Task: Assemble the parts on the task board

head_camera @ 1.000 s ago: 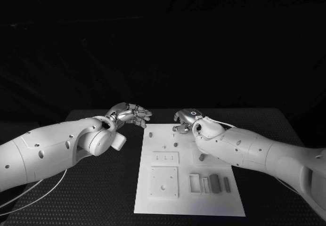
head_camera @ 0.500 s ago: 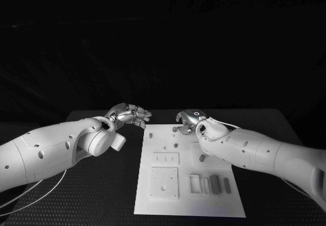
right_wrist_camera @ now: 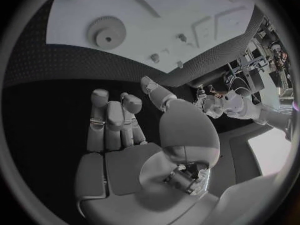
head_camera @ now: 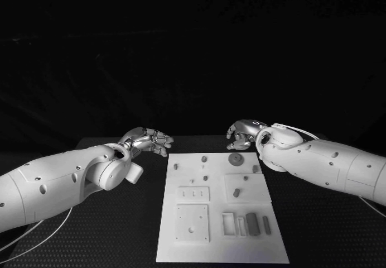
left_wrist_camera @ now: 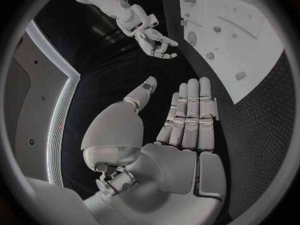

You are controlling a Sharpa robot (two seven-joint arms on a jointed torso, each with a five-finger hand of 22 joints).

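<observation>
Left hand (head_camera: 149, 140) hovers off board's (head_camera: 221, 245) left edge, fingers straight, holding nothing. Right hand (head_camera: 245, 134) past far edge near gear (head_camera: 236, 159), fingers loosely apart, empty.

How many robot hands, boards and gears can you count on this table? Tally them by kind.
Hands: 2 (left hand, right hand)
Board: 1
Gear: 1
Total: 4
</observation>
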